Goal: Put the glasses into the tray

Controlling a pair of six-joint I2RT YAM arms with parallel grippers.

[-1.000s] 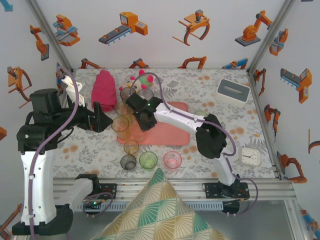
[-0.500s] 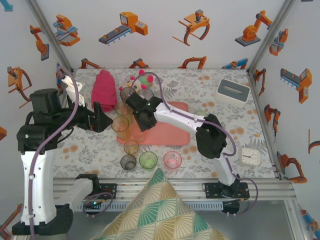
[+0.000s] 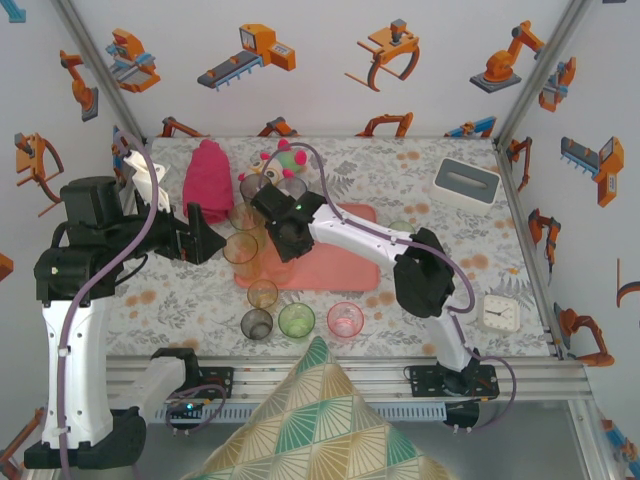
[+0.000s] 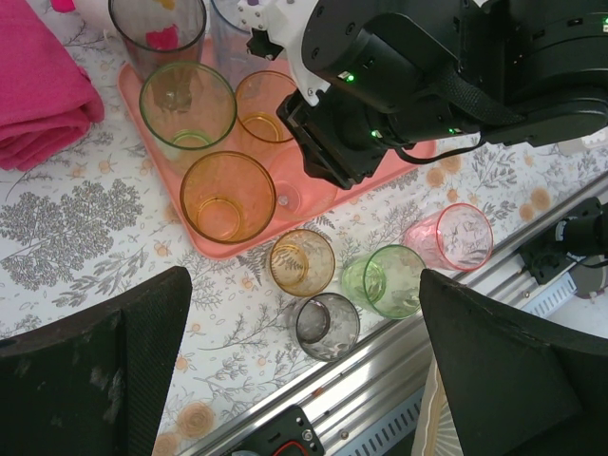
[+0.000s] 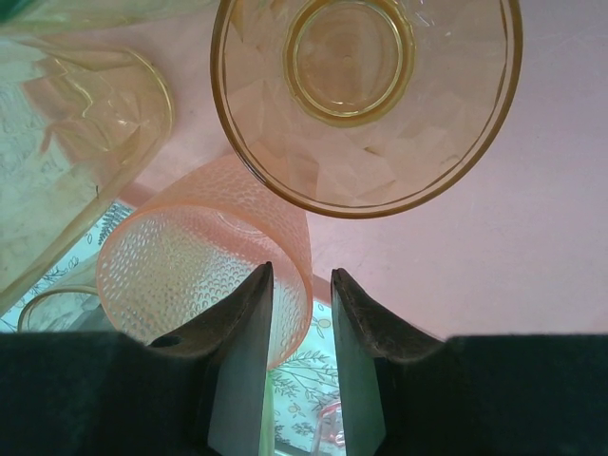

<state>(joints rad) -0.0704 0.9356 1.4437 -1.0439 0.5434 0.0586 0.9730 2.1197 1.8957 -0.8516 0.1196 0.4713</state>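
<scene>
The salmon-pink tray (image 3: 340, 265) lies mid-table with several glasses standing at its left end: a large amber one (image 4: 228, 196), a green one (image 4: 187, 104) and another amber one (image 4: 265, 106). My right gripper (image 5: 301, 275) is low over that end, open. Its jaws straddle the rim of a dimpled pink-orange glass (image 5: 190, 275) that rests on the tray (image 5: 475, 237), with a gap on the outer side. Off the tray near the front edge stand short amber (image 4: 302, 262), grey (image 4: 327, 326), green (image 4: 392, 280) and pink (image 4: 459, 236) glasses. My left gripper (image 4: 304, 285) hovers wide open high up, left of the tray, holding nothing.
A magenta rolled towel (image 3: 205, 178) and a plush toy (image 3: 280, 155) lie at the back left, with two more glasses (image 3: 278, 187) beside them. A white-rimmed grey box (image 3: 466, 183) sits back right, a small clock (image 3: 500, 312) front right. A patterned cushion (image 3: 320, 420) overhangs the front rail.
The right gripper's jaws have parted a little around the dimpled glass's rim. Both arms have otherwise stayed in place.
</scene>
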